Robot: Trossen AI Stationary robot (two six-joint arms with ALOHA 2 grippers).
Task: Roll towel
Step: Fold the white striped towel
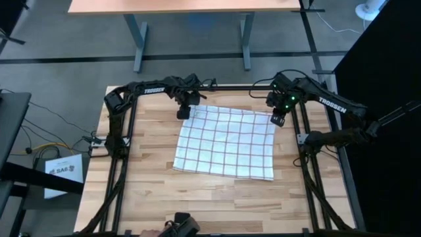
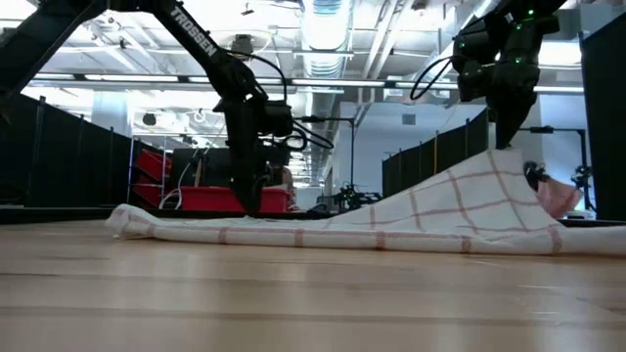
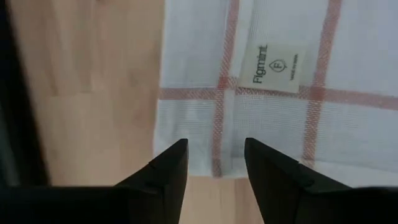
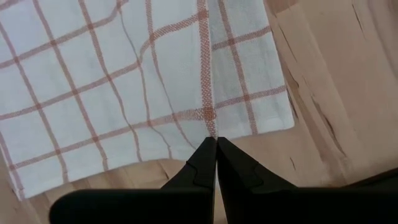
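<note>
The towel (image 1: 227, 141), white with a reddish-brown grid, lies spread at frame centre, its upper-right corner lifted off the worktop (image 1: 151, 191).

We see a light wooden table (image 1: 145, 191) of butcher-block planks. Spread flat on it lies the white towel (image 1: 227, 141) with reddish-brown grid lines, though its far right corner is raised off the wood.

Thin woven cloth towel (image 1: 227, 141), matt, on smooth pale wood table (image 1: 151, 184), perhaps lightly varnished.

One towel (image 1: 225, 141), two end effectors (image 1: 183, 112) (image 1: 278, 119)
</note>
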